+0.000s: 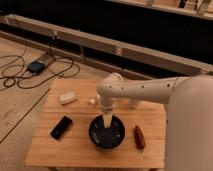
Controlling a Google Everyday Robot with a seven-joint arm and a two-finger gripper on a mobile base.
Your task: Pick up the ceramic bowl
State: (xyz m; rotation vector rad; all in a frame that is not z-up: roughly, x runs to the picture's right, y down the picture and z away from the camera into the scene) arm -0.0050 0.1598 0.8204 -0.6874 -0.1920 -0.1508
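The ceramic bowl is round, black and glossy, and sits on the wooden table near its front middle. My white arm reaches in from the right and points straight down over the bowl. My gripper is at the bowl's far rim, its pale fingers reaching down into or just above the dark inside. The arm's wrist hides part of the far rim.
A flat black phone lies left of the bowl. A white object lies at the table's back left, a small white piece beside it. A reddish-brown object lies right of the bowl. Cables and a device are on the floor at left.
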